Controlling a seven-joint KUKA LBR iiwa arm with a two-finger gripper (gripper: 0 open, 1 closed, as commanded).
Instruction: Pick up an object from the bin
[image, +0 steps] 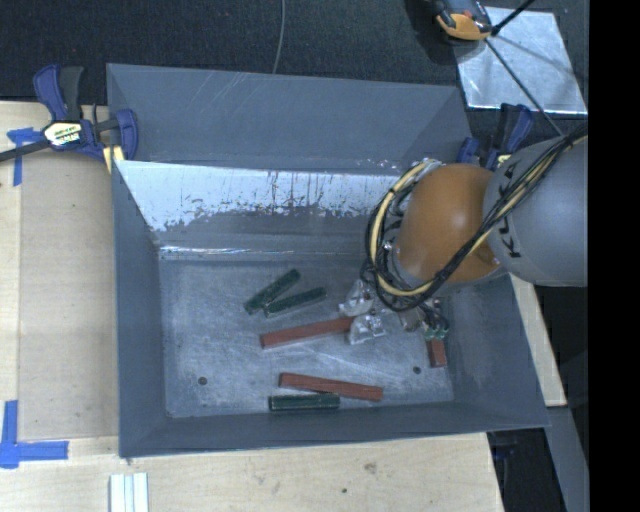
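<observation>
Reaching in from the right, the arm (550, 220) is bending steeply down over the bin (138, 330), its rounded orange cover (450, 220) and looped cables (384, 240) hanging above the right half of the scuffed metal floor. The gripper (364, 320) is sitting low at the right end of a flat reddish-brown stick (300, 334) lying mid-floor — whether it is open or clamped on that stick cannot be told. Further left, two slim dark green sticks (285, 293) are lying side by side, slanted. Near the front wall a third green stick (303, 403) is resting just beside a second brown bar (330, 386). Right of the gripper, a short brown stub (437, 352) is lying apart.
</observation>
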